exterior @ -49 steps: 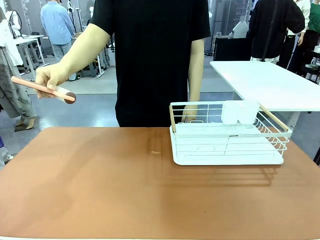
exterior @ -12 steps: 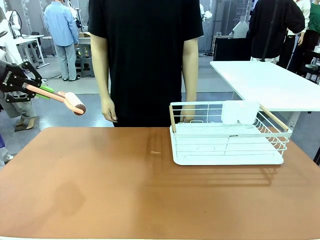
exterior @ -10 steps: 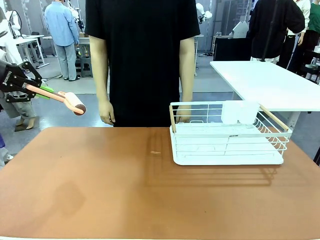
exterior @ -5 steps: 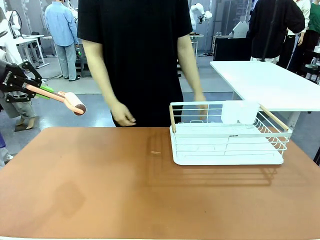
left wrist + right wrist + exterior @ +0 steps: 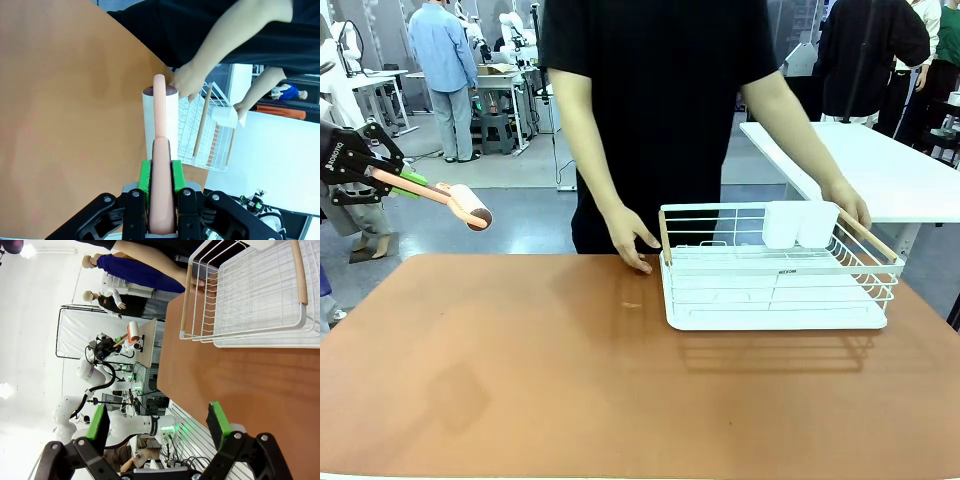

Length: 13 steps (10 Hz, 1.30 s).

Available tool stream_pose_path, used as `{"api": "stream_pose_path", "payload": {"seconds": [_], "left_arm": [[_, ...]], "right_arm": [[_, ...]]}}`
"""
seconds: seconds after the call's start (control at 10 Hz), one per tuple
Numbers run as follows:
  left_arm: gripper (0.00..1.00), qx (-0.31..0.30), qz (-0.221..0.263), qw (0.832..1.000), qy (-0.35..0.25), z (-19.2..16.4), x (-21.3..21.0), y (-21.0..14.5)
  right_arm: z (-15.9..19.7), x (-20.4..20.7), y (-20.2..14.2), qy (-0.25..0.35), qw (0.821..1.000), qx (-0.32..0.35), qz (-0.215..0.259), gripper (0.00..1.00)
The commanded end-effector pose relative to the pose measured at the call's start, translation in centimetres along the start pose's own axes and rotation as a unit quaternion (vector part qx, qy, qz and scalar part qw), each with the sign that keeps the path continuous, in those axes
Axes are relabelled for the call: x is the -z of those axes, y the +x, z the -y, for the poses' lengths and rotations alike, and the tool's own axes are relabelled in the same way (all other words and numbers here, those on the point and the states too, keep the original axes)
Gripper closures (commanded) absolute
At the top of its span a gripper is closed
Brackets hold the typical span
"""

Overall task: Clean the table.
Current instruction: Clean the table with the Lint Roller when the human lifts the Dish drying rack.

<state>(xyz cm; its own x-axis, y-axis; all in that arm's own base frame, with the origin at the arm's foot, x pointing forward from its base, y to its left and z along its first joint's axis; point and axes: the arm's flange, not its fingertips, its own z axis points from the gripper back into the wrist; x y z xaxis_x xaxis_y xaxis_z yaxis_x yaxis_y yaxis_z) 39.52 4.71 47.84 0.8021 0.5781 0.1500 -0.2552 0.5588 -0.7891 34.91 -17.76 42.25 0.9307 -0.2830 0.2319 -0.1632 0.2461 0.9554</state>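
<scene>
Brown table (image 5: 520,380) looks not yet cleaned: left gripper (image 5: 161,172) pinches a lint roller (image 5: 470,208) aloft, right gripper (image 5: 157,417) is spread, and a speck (image 5: 632,304) and rack (image 5: 750,315) sit on it.

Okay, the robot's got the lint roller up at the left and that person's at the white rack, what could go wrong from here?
1. The person's one hand and other hand are at the ends of the rack, and a small speck lies on the table right beside it; rolling there could bump a hand or the rack.
2. The left end effector holds the lint roller by its handle's end, so pressing down may twist it loose.
</scene>
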Motion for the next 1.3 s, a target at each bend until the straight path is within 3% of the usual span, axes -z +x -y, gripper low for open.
{"api": "stream_pose_path", "payload": {"seconds": [0.0,1.2], "left_arm": [[1.00,-0.002,0.007,1.000,0.004,0.02,0.02,-0.02],[1.00,-0.002,0.007,1.000,0.004,0.02,0.02,-0.02]], "right_arm": [[-0.31,-0.05,0.06,-0.001,1.000,0.003,0.003,0.00],[-0.31,-0.05,0.06,-0.001,1.000,0.003,0.003,0.00]]}}
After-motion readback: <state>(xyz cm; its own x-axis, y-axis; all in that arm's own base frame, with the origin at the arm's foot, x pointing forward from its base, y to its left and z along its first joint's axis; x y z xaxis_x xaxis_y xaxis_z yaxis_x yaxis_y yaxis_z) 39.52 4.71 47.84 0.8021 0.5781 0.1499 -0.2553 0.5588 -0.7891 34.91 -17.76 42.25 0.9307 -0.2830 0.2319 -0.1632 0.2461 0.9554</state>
